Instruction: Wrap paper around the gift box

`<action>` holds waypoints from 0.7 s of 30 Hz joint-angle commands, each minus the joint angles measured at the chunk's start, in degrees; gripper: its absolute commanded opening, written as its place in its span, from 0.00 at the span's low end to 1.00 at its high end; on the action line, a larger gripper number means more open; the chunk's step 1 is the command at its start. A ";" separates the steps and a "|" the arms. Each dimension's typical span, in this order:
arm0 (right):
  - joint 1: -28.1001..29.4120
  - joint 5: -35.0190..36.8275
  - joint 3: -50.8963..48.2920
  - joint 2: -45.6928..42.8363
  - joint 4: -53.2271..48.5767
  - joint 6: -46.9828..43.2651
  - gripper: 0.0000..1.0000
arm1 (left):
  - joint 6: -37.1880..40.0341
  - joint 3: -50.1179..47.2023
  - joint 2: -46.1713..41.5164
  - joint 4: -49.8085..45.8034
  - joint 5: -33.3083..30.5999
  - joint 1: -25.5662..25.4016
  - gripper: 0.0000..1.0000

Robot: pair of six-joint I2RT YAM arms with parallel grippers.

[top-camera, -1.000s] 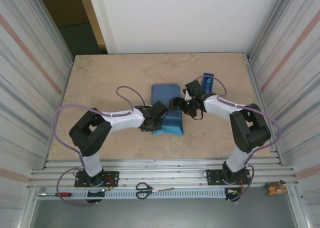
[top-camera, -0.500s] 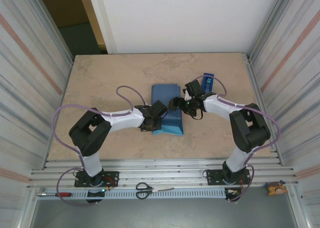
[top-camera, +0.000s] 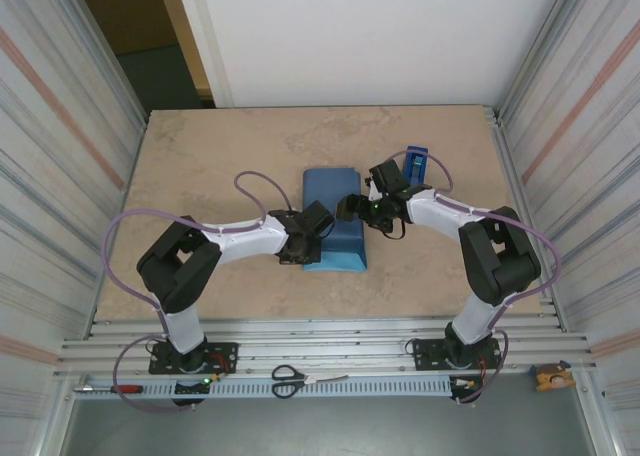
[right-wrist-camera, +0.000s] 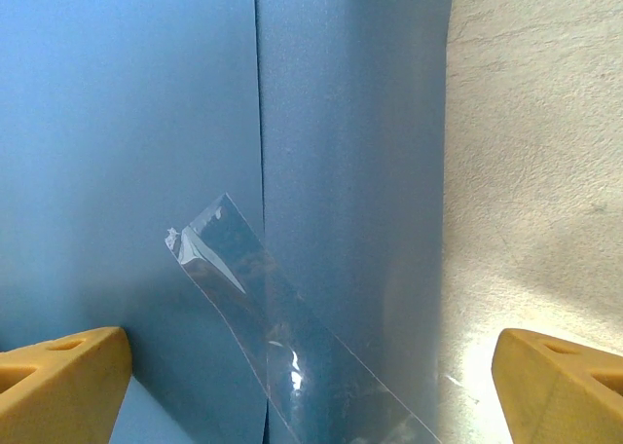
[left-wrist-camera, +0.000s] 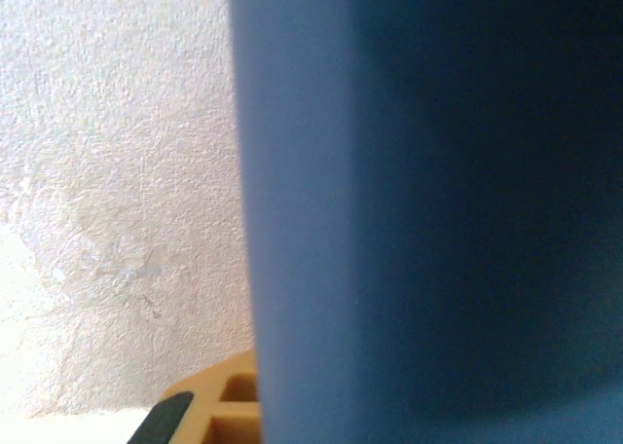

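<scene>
The gift box is judged to lie inside the paper, which is folded over it into a dark blue parcel in the middle of the surface; none of the orange can be seen. A lighter blue flap of the paper spreads out across the parcel's near end. A seam runs along the parcel's top, and a strip of clear tape crosses it at a slant, its far end curled up off the paper.

The left fingers sit at the parcel's near-left edge, closed tight. The paper stands so close to that camera that it cannot be told whether a fold is pinched between them. The right fingers hang spread wide over the parcel's right half, straddling the tape and holding nothing. The blue tape dispenser stands just beyond the parcel's far right corner.

The wrap looks far along, with the seam being secured. The likely trouble is the tape: with one end loose, the seam could spring open if the left fingers let go or tug. The strip could also stick to a right finger that comes down off-centre and peel away. A hard pull at the left edge could tear the thin paper or drag the parcel askew
</scene>
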 commanded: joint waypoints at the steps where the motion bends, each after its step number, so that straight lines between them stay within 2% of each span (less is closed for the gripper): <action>1: 0.75 3.85 -0.86 2.44 -6.86 -1.38 0.93 | 0.74 -0.27 -1.46 -2.80 -0.25 -0.56 0.00; 3: 0.76 3.94 -0.71 2.42 -6.89 -1.38 0.93 | 0.79 -0.35 -1.64 -3.25 -0.27 -0.62 0.00; 5: 0.77 3.98 -0.65 2.44 -6.99 -1.38 0.94 | 0.79 -0.09 -1.73 -4.06 -0.03 -0.71 0.23; 9: 0.77 4.11 -0.69 2.44 -7.09 -1.38 0.94 | 0.39 -0.97 -2.08 -4.30 0.64 -1.45 0.29; 10: 0.77 4.12 -0.69 2.44 -7.08 -1.34 0.94 | 0.21 -1.09 -2.08 -4.29 0.65 -1.62 0.23; 12: 0.77 4.12 -0.61 2.43 -7.15 -1.30 0.94 | -0.07 -1.48 -2.16 -4.21 0.37 -1.76 0.05; 13: 0.85 4.20 -0.60 2.36 -7.19 -1.30 0.94 | -0.11 -1.57 -2.30 -4.21 0.17 -1.72 0.00; 17: 0.86 4.29 -0.60 2.35 -7.32 -1.30 0.94 | 0.04 -1.57 -3.31 -4.65 -0.62 -1.76 0.00; 21: 0.92 4.24 -0.60 2.35 -7.31 -1.25 0.94 | -0.12 -1.75 -5.09 -5.44 -1.30 -1.76 0.26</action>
